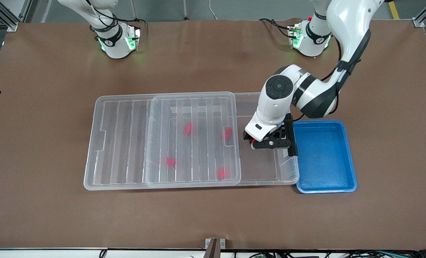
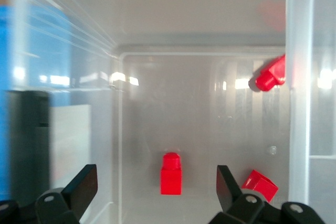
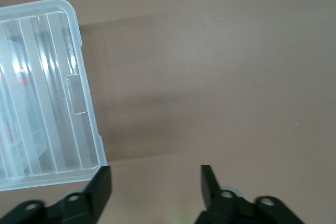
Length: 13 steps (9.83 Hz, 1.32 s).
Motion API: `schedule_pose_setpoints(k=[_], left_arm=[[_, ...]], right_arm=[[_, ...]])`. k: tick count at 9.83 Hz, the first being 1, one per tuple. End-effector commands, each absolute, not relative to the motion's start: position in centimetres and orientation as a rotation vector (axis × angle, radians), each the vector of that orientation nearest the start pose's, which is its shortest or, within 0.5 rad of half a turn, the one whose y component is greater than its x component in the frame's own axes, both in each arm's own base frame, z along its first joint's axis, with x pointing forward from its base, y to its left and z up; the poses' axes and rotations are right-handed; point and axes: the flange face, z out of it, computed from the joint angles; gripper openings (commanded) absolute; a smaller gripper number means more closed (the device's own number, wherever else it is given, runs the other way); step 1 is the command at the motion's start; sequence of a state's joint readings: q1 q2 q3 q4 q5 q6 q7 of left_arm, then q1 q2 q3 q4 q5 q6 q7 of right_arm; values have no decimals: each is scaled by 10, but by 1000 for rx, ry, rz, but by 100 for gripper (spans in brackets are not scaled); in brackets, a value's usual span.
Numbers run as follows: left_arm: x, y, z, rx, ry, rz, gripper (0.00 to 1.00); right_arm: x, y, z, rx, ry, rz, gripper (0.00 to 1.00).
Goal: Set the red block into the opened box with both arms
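Note:
The clear box (image 1: 266,175) lies mid-table, its ribbed lid (image 1: 127,139) slid toward the right arm's end so the end by the black handle (image 1: 291,136) is uncovered. My left gripper (image 1: 270,142) is above that uncovered end. In the left wrist view the red block (image 2: 171,174) lies on the box floor below the fingers of the left gripper (image 2: 156,174), which is open and not touching it. My right gripper (image 3: 155,182) is open and empty over bare table beside a corner of the lid (image 3: 42,93); only a black bit of it shows at the left edge of the front view.
Several other red blocks (image 1: 188,129) lie in the box under the lid; two of them (image 2: 270,74) show by the lid's edge. A blue tray (image 1: 324,154) stands against the box's handle end, toward the left arm's end of the table.

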<state>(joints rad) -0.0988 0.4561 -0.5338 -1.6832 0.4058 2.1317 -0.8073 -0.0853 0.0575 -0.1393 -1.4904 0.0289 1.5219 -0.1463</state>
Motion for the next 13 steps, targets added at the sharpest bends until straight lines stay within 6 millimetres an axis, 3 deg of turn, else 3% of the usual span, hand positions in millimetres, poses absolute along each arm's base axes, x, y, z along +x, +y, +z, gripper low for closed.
schedule_pose_setpoints(k=[1, 2, 4, 5, 7, 9, 11, 13], left_arm=[[588, -319, 419, -3042, 44, -149, 100], [598, -297, 456, -3036, 61, -113, 100], [604, -250, 520, -3032, 56, -99, 100], [602, -229, 547, -3026, 77, -147, 100], [591, -193, 586, -3034, 53, -149, 100], [571, -157, 621, -3041, -11, -103, 100], [552, -125, 650, -3024, 106, -116, 100], [535, -89, 649, -3113, 132, 12, 100]], right_arm=[[596, -114, 560, -3115, 31, 85, 12], [613, -107, 532, -3121, 4, 103, 5], [632, -93, 466, -3127, -41, 147, 0], [635, -79, 434, -3133, -94, 161, 0], [630, -57, 390, -3129, -146, 151, 0], [629, -38, 363, -3104, -180, 185, 0], [629, -23, 353, -3064, -180, 207, 0], [630, -11, 347, -3018, -160, 218, 0]])
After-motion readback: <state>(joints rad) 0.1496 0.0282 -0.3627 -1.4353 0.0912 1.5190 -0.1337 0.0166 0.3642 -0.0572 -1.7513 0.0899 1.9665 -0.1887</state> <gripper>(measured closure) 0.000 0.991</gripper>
